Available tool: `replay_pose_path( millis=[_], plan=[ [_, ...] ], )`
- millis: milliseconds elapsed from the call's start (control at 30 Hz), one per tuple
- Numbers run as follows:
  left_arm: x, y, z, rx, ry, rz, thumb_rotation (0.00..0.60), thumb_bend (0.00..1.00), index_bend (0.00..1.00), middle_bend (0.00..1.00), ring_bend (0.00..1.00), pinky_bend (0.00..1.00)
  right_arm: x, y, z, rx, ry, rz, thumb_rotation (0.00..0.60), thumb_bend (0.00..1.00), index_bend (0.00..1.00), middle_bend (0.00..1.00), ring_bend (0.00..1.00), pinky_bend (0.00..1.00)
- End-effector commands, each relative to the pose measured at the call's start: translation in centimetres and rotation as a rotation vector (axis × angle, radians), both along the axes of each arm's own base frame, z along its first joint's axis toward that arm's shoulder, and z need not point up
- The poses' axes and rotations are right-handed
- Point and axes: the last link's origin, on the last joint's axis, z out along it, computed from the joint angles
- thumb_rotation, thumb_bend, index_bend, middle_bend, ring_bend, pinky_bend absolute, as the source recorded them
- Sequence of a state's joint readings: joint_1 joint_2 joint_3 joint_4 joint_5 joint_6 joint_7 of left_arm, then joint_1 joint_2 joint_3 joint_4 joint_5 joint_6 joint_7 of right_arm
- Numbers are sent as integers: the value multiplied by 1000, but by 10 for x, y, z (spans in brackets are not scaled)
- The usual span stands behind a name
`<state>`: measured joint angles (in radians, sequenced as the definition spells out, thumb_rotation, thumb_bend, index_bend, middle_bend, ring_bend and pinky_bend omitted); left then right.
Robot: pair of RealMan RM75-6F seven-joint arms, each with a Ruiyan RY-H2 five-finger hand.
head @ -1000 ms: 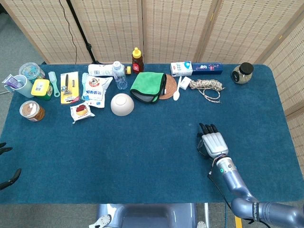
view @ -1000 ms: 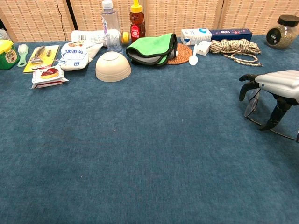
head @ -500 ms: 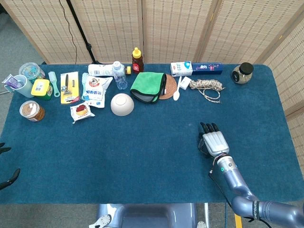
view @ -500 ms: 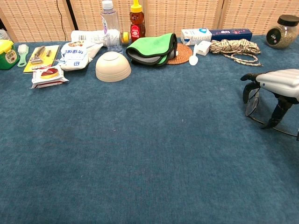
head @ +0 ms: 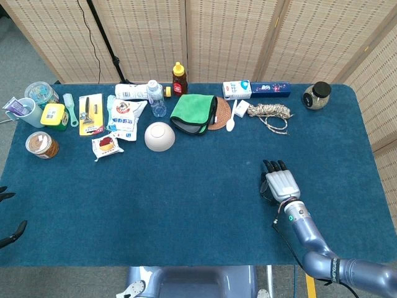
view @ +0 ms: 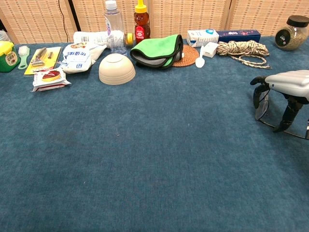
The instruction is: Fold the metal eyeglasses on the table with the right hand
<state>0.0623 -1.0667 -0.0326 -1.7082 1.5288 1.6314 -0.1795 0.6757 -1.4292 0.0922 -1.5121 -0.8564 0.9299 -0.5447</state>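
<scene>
Right hand [view: 288,86] at the right edge of the chest view, palm down, fingers [view: 258,94] curled over the metal eyeglasses [view: 264,107] standing on the blue table [view: 154,159], lens just beside the dark fingertips, actual grip unclear

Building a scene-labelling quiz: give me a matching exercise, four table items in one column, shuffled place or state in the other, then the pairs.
Items:
1. white bowl
2. green cloth
3. coiled rope
4. metal eyeglasses

Descriptions:
A. folded, lying partly on a round woven coaster
B. under the right robot hand
C. upside down on the table
D. between the blue toothpaste box and the glass jar

Pairs: 1-C, 2-A, 3-D, 4-B
</scene>
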Motion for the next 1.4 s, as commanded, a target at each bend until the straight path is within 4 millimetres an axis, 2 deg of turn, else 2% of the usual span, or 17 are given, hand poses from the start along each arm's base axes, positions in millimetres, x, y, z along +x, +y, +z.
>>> replay_pose_path(
  millis=[33, 667, 1167, 1333, 1400],
  plan=[
    [0, 0, 0, 0, 1, -1, 540, 255, 261, 188, 151, 0, -1, -2, 0, 0, 1, -3, 600, 58, 390, 61, 34, 1],
    [2, 0, 1, 3, 5, -4, 539, 255, 261, 188, 150, 0, -6, -13, -1, -9, 8, 16, 600, 196, 516, 112, 84, 28],
    [2, 0, 2, -3, -5, -5, 539, 255, 261, 188, 150, 0, -7, -21, -2, -14, 15, 41, 600, 214, 613, 174, 123, 51],
    [2, -1, 2, -3, -4, -3, 541, 256, 261, 188, 150, 0, -7, -23, 0, -21, 14, 47, 600, 214, 613, 177, 127, 55],
    [2, -1, 2, -3, -5, -2, 541, 256, 261, 188, 150, 0, -8, -23, 1, -22, 12, 46, 600, 215, 565, 164, 126, 53]
  ],
)
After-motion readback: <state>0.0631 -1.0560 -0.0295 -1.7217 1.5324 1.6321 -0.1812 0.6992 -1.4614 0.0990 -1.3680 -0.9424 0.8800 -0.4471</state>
